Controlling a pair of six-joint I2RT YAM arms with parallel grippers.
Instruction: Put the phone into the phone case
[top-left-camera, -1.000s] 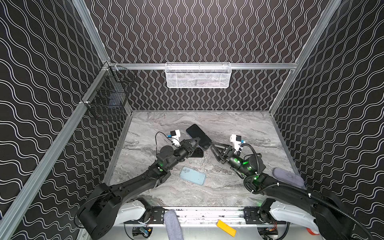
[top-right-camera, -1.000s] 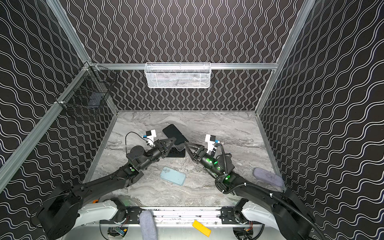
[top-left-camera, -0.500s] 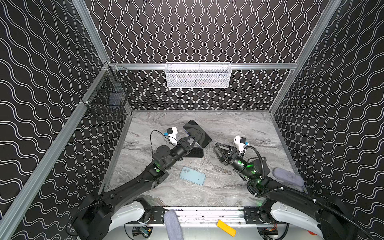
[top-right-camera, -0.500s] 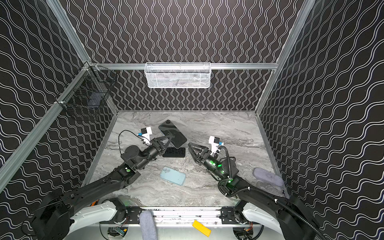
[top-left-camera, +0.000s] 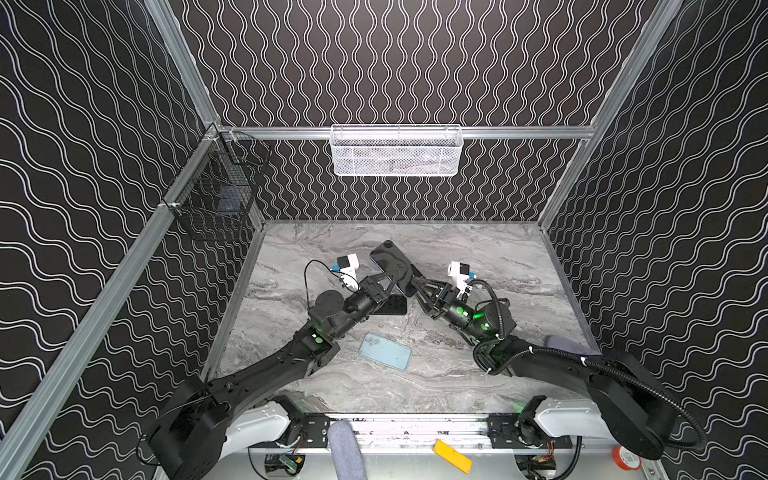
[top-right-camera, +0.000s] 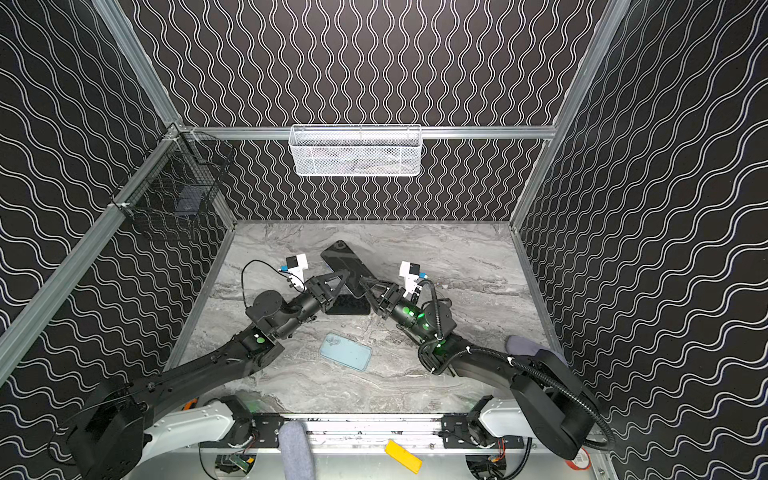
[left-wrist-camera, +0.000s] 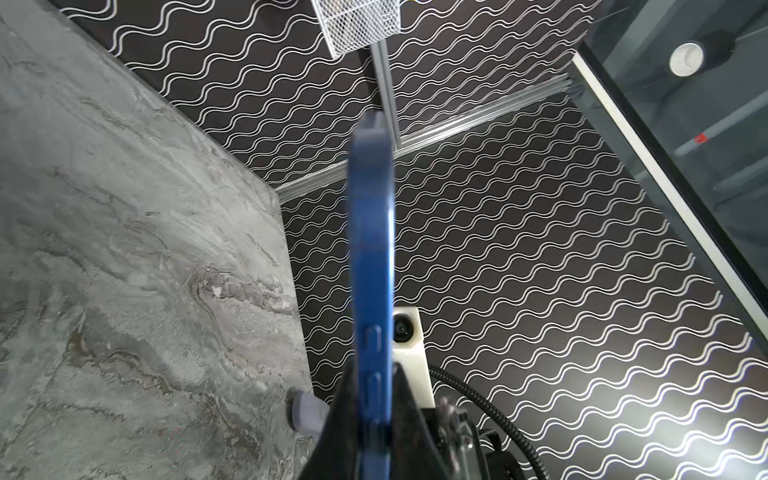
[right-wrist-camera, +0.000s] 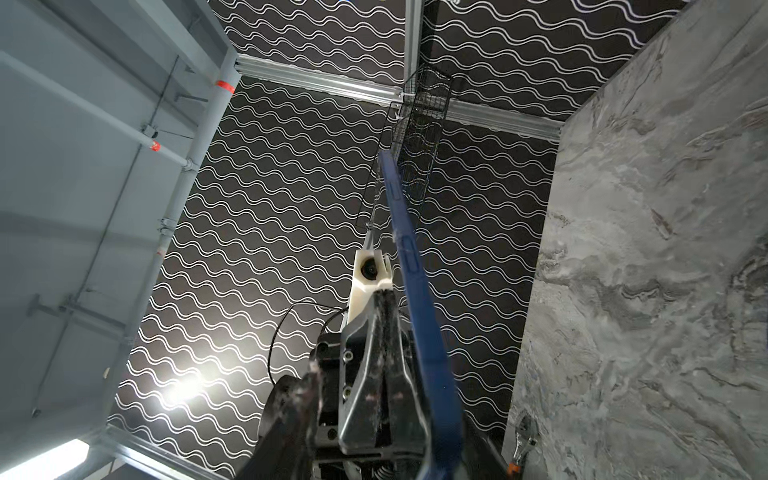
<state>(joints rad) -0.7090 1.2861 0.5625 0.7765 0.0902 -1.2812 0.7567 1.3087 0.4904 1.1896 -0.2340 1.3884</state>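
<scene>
Phone (top-left-camera: 390, 262): dark blue, off the desk (top-left-camera: 478, 249), tilted, far end up and towards the back wall. It shows edge-on with button bumps in the left wrist view (left-wrist-camera: 371, 249). Left end effector (top-left-camera: 397, 281) is clamped tight on its lower end. Right end effector (top-left-camera: 413, 287) is at the same lower end from the other side, jaws part-open; the right wrist view has the phone edge (right-wrist-camera: 409, 266) and the left tip between them. Can't tell if the right one touches the phone.

Black slab: flat on the desk just below the held phone, partly hidden by the left end effector. The phone is not in the case.

Pale blue slab (top-left-camera: 385, 352) with a camera corner lies flat nearer the front, between the two arms, touching nothing.

White basket (top-left-camera: 397, 151) hangs on the back rail, black wire basket (top-left-camera: 220, 195) on the left wall.
</scene>
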